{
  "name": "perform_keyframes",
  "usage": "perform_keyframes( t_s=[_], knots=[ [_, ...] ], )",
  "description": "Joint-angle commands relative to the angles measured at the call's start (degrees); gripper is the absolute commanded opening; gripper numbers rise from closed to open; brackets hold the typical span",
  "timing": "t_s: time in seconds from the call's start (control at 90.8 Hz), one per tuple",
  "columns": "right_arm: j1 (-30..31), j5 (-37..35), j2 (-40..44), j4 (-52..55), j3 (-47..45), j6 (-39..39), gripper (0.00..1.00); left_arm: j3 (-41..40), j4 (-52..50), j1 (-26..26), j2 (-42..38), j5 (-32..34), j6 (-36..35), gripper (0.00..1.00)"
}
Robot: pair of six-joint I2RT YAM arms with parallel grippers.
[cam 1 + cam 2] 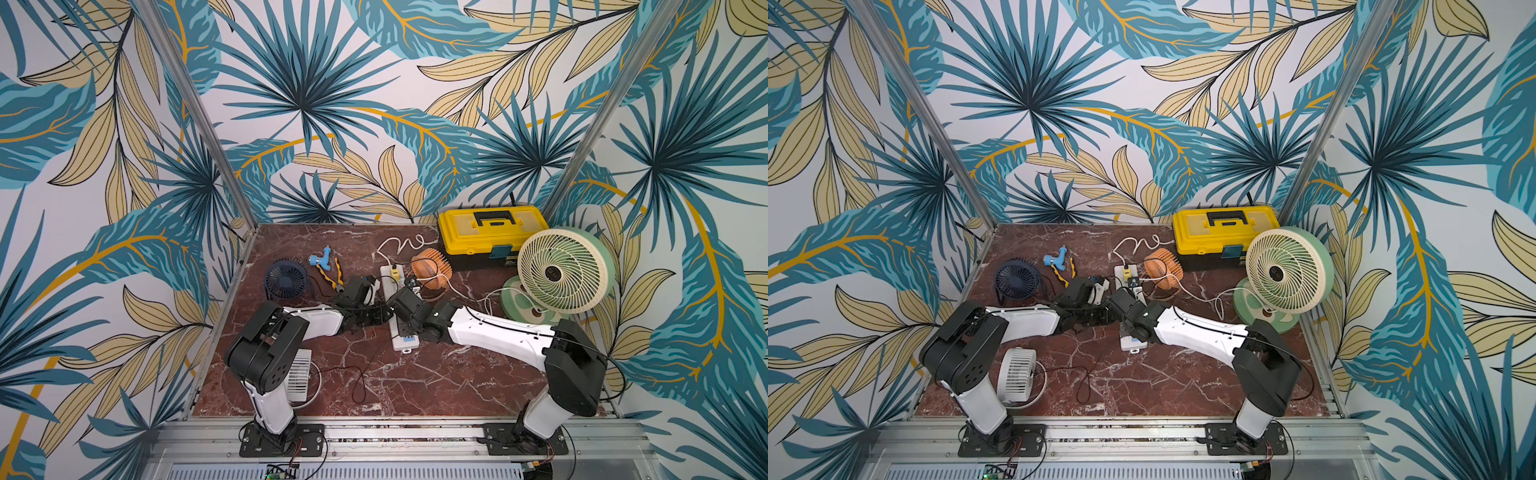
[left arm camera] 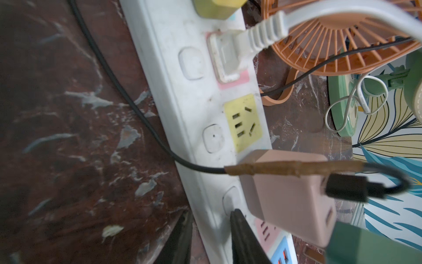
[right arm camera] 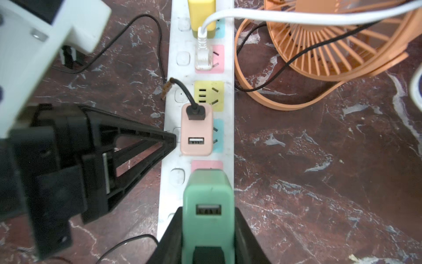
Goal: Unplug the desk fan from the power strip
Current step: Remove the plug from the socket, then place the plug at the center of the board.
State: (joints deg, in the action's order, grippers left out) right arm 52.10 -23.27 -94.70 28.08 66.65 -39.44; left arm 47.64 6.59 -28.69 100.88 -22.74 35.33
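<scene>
Right wrist view: right gripper [image 3: 208,212] is clenched on the mint-green USB adapter [image 3: 209,189], directly over the power strip [image 3: 166,182]. The left gripper [image 3: 170,139] touches the strip's edge beside the pink USB adapter [image 3: 196,137]. I cannot tell whether its slightly parted jaws pinch that edge.
</scene>
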Motion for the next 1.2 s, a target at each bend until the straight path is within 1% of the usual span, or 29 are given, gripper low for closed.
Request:
perform_keyframes(
  t_s=[0.0, 0.154, 0.319, 0.452, 0.661, 0.804, 0.914, 1.19],
  knots=[
    [0.05, 3.19, 3.52, -3.70, -3.81, -1.66, 0.09, -2.14, -0.31, -0.14, -2.40, 0.90, -1.01, 0.34],
    [0.12, 8.78, 7.85, -9.40, -9.55, -2.06, 0.09, -3.31, 4.18, -0.11, -5.04, -0.85, -0.73, 0.37],
    [1.08, 16.34, 10.21, -14.83, -13.71, 0.39, 0.09, -2.61, 4.32, -0.14, -7.49, -1.69, -2.26, 0.39],
    [2.38, 26.81, 8.09, -21.31, -15.30, 1.98, 0.09, -1.63, 2.52, -0.07, -9.57, -1.66, -4.43, 0.42],
    [4.42, 35.81, 2.88, -27.37, -15.47, 2.36, 0.09, -1.86, 1.56, 0.57, -12.35, -1.24, -5.68, 0.43],
    [4.93, 39.71, -0.40, -28.18, -15.31, 2.79, 0.09, -2.98, 3.27, 2.13, -12.60, -3.59, -5.41, 0.43],
    [4.94, 41.28, -2.70, -28.05, -15.07, 2.59, 0.11, -3.96, 4.49, 4.14, -12.29, -4.89, -4.62, 0.43],
    [4.94, 41.04, -4.04, -28.08, -15.63, 1.44, 0.14, -5.36, 4.22, 7.21, -12.13, -4.77, -4.04, 0.43]
  ],
)
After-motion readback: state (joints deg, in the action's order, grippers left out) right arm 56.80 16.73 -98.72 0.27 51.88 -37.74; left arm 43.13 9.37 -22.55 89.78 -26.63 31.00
